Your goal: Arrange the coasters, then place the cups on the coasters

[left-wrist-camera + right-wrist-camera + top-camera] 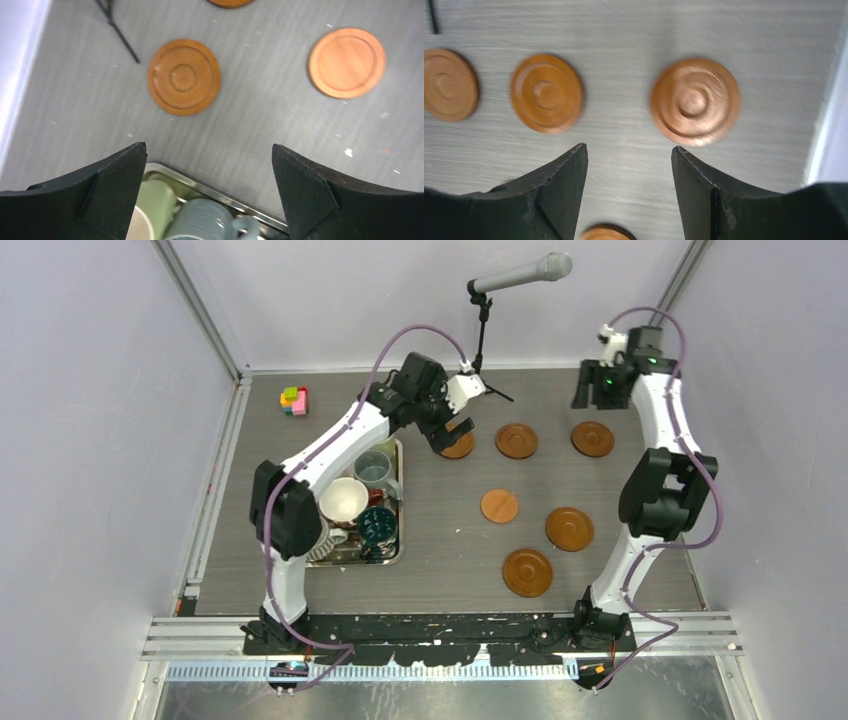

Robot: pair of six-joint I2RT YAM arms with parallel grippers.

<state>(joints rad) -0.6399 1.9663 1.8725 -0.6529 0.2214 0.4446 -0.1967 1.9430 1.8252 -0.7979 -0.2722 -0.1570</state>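
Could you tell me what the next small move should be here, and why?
Probably swing the left gripper, jaws open and empty, over to the plain-faced coaster: the far three coasters form a row, while the near three lie scattered and the cups sit in the tray.

Pale lilac-grey walls point(90, 440) close in on three sides, with slanting aluminium frame posts point(200, 310) at the far corners. The surface point(450, 570) is a grey wood-grain board (flecked with small pale specks in the wrist views), edged nearest by a metal rail point(190, 640). A microphone point(520, 273) on a thin black stand point(482, 335) leans over the far edge. The light is soft and even.
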